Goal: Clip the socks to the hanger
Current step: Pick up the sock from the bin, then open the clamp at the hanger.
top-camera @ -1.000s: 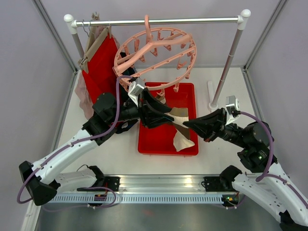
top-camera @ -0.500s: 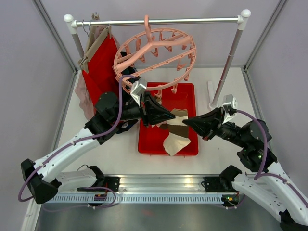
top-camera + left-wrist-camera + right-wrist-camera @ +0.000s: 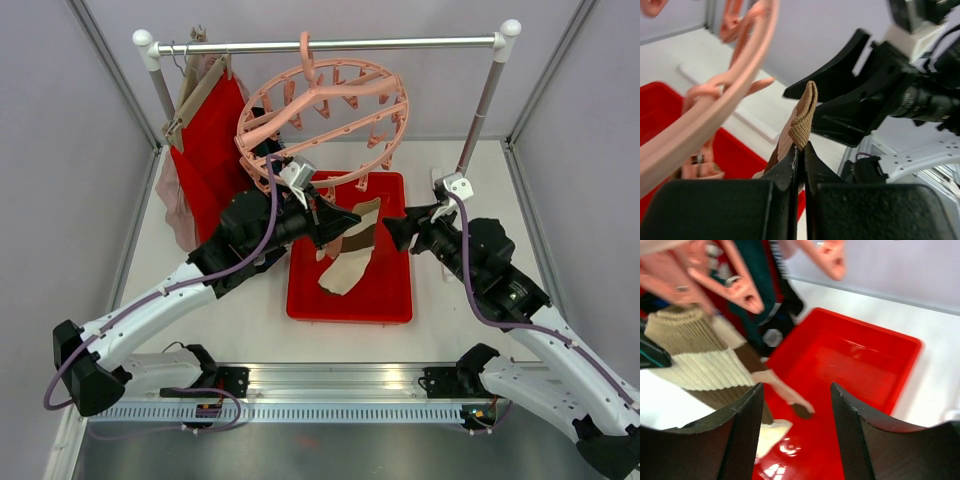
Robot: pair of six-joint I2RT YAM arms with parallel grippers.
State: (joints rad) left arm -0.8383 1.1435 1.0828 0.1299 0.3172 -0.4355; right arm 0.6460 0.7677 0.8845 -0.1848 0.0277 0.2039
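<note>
Handover done: left tool now clenched on sock cuff, right tool released, backing off right; clipping to hanger is next.

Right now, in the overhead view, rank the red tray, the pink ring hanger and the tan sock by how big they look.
1-2. The pink ring hanger and red tray look about alike; the hanger hangs nearer the camera, so unranked.
3. The tan sock, clearly smallest.
</note>
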